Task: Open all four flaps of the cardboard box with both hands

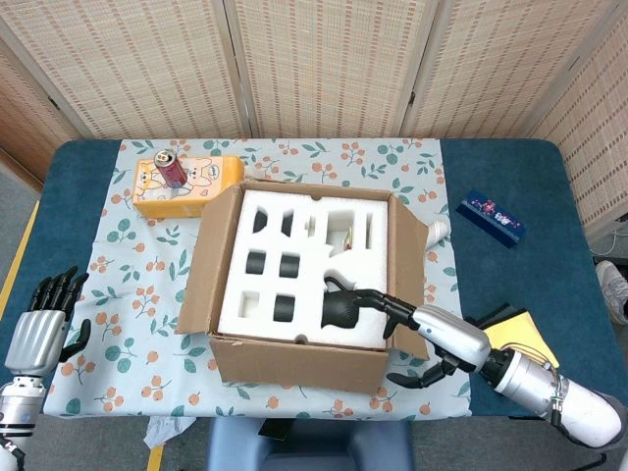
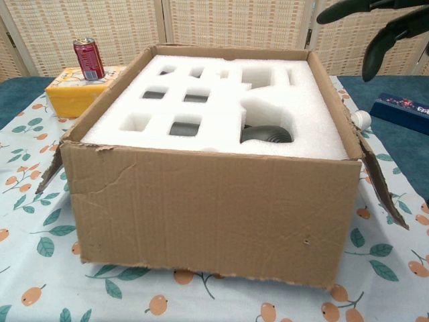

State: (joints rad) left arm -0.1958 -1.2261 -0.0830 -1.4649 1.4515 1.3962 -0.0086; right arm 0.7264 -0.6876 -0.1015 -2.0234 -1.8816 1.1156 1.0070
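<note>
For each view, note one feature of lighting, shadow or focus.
Head view: even, soft light, the cardboard box casting little shadow. Chest view: the right hand shows as a dark, slightly soft shape against the bright screen; the foam insert is bright white but its cut-outs stay readable.

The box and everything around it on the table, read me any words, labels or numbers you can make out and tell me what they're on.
None can be read.
Red can: markings too small to read.
Yellow package: cartoon print with a white label, blurred.
Dark blue box: light print, too small.
Cardboard box: near flap hangs over the front; plain cardboard, no text showing.
White foam insert: unmarked.
</note>
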